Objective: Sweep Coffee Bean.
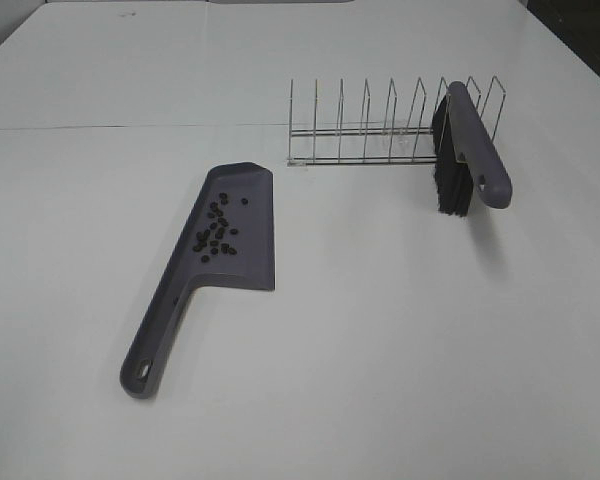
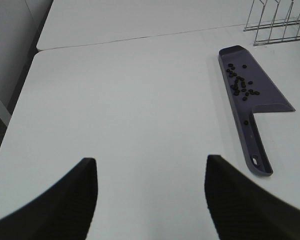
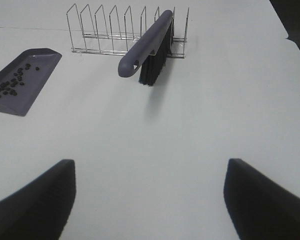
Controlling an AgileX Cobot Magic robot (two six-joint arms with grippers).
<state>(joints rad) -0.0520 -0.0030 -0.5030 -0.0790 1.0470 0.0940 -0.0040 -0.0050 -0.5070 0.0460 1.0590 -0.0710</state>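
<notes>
- Broadly, white table (image 1: 380,340) carries everything; a seam runs across its far part.
- Wire rack (image 1: 380,125) stands toward the far side, right of centre, upright dividers in a row.
- Grey-purple dustpan (image 1: 248,262) lies flat left of centre, near the rack's left end but apart from it, handle pointing toward the near edge.
- Brush (image 1: 472,152), same grey-purple, leans in the rack's right end, black bristles down on the table.
- Left hand (image 2: 150,200): fingers spread wide over bare table, holding nothing, well apart from the dustpan.
- Right hand (image 3: 150,200): fingers spread wide, empty, well short of the brush.
- Coffee bean (image 1: 217,230): loose dark cluster lying inside the dustpan's tray.
</notes>
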